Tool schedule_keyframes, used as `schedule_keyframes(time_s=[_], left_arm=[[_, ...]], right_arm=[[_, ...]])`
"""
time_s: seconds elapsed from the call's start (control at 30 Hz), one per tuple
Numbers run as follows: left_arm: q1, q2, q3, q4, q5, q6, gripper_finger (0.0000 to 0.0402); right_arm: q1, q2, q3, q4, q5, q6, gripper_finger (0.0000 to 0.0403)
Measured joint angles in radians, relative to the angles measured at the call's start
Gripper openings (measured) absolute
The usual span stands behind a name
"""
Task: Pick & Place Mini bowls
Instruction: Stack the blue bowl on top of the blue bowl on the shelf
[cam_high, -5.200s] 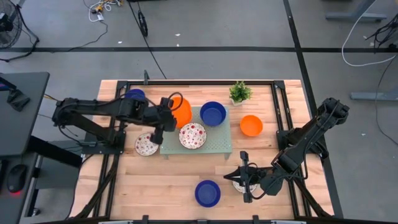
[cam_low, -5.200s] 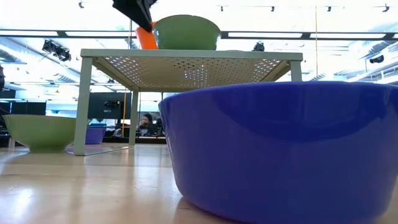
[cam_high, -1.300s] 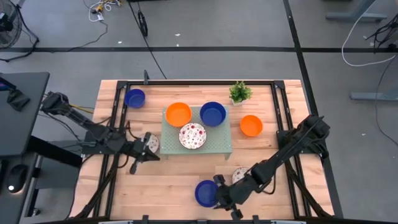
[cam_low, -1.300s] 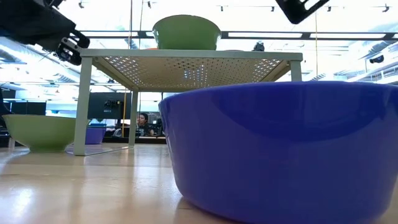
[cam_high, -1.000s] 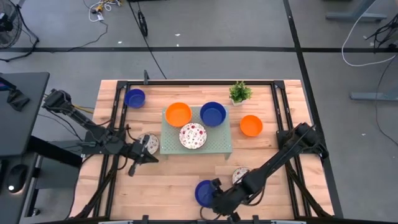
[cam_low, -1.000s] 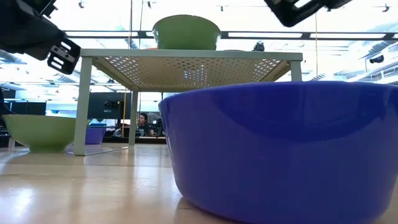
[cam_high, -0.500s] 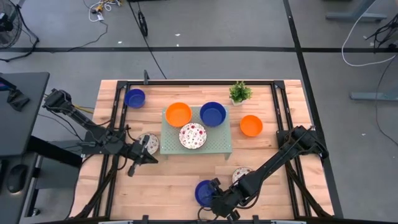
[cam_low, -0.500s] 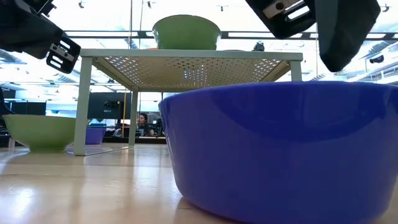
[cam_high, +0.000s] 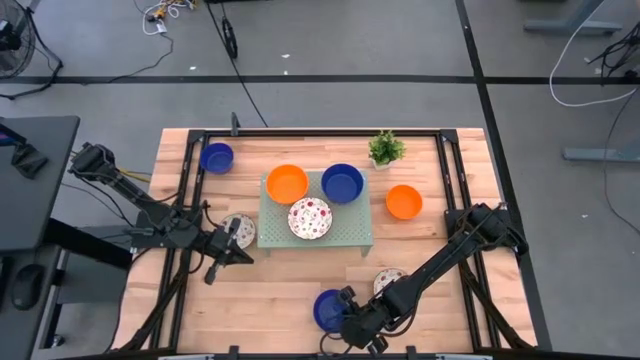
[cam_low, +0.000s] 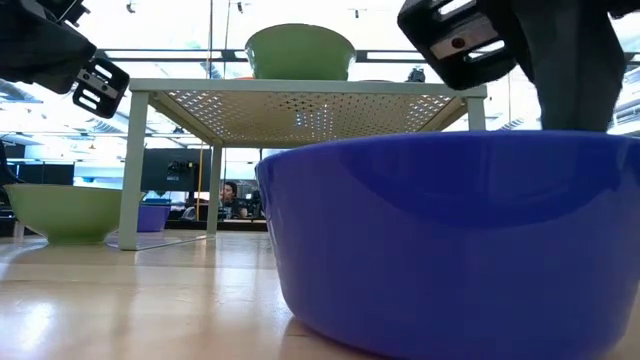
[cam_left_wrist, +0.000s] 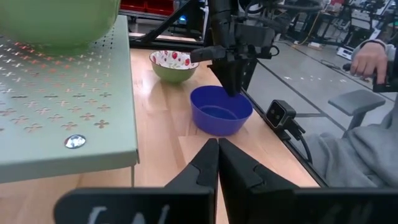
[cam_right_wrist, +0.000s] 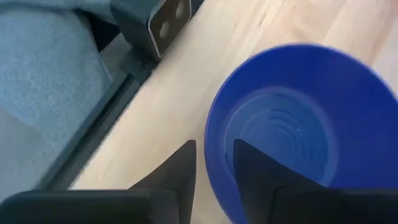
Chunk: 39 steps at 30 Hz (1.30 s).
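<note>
A dark blue mini bowl (cam_high: 328, 309) stands on the table by the near edge. My right gripper (cam_right_wrist: 214, 163) is over the rim on its right, open, one finger inside the bowl and one outside. The left wrist view shows the right gripper (cam_left_wrist: 233, 78) above this blue bowl (cam_left_wrist: 221, 112). An orange bowl (cam_high: 287, 184), a blue bowl (cam_high: 342, 183) and a speckled bowl (cam_high: 310, 218) sit on the pale green tray (cam_high: 358, 240). My left gripper (cam_left_wrist: 217, 143) hovers shut left of the tray, holding nothing. My right gripper straddles the blue bowl's rim (cam_right_wrist: 212, 146), with one finger (cam_right_wrist: 249, 165) inside the bowl and the other (cam_right_wrist: 180, 167) outside. It comes slanting down from above. The bowl stands upright on the table. Whether the fingers touch the rim I cannot tell.
Another speckled bowl (cam_high: 385, 282) lies under the right arm, and a third (cam_high: 241, 230) beside the tray's left side. An orange bowl (cam_high: 404, 202), a small blue bowl (cam_high: 216, 157) and a potted plant (cam_high: 386, 148) stand farther back. A camera mount (cam_left_wrist: 278, 115) sits at the near edge.
My right gripper has sunk toward the near blue bowl; in the low view its finger has come down from above the tray's height to behind the bowl's rim. The bowl has stayed in place.
</note>
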Motion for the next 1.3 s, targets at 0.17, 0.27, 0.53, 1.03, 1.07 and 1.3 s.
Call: schedule_keyframes(time_s=[0.17, 0.27, 0.53, 1.03, 1.07, 1.3], left_arm=[[0.0, 0.0, 0.0, 0.0, 0.0, 0.0, 0.0014], [0.0, 0.0, 0.0, 0.0, 0.0, 0.0, 0.0014], [0.0, 0.0, 0.0, 0.0, 0.0, 0.0, 0.0014], [0.0, 0.0, 0.0, 0.0, 0.0, 0.0, 0.0014], [0.0, 0.0, 0.0, 0.0, 0.0, 0.0, 0.0014], [0.0, 0.0, 0.0, 0.0, 0.0, 0.0, 0.0014]], right_arm=[[0.001, 0.011, 0.0, 0.015, -0.006, -0.052, 0.009], [0.001, 0.011, 0.0, 0.039, 0.004, -0.067, 0.0072], [0.001, 0.01, 0.0, 0.014, 0.009, -0.086, 0.0007], [0.04, -0.126, 0.057, 0.046, 0.108, -0.178, 0.0002], [0.04, -0.147, 0.068, 0.042, 0.129, -0.214, 0.0002], [-0.043, -0.291, 0.165, -0.089, 0.404, -0.426, 0.0001]])
